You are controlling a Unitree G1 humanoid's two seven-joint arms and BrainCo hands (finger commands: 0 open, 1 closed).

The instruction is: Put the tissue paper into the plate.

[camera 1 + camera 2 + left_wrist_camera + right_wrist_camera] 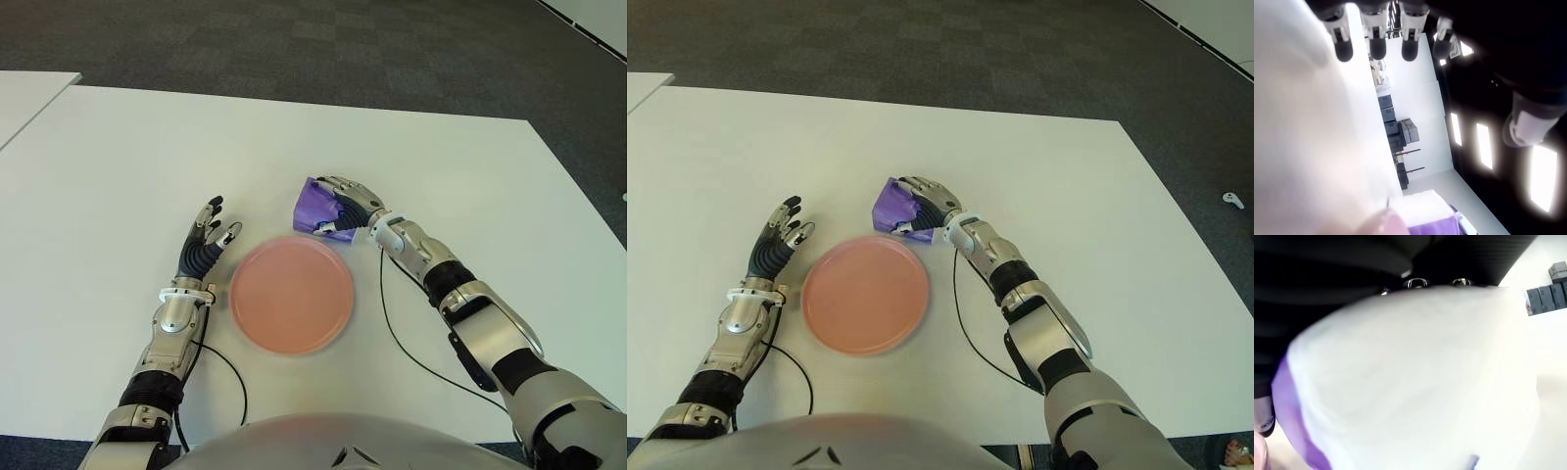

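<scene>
Resting on the white table (118,166), the pink plate (291,294) sits empty, with the purple tissue pack (315,208) just beyond its far rim, wrapped by the right hand (348,208). Lifted loosely, the pack could slip short of the plate. The left hand (204,245), fingers spread, shows beside the plate's left. The right fingertips are visible over the pack.

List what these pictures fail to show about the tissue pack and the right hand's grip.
- Tissue pack: in the eye views the right hand covers its near side, so its full shape is hidden.
- Right wrist view: the pack fills the picture; the fingers barely show.
- Whether the pack is lifted off the table: cannot tell.
- Any print on the pack: too small.
- Left hand, left of the plate, is open.
</scene>
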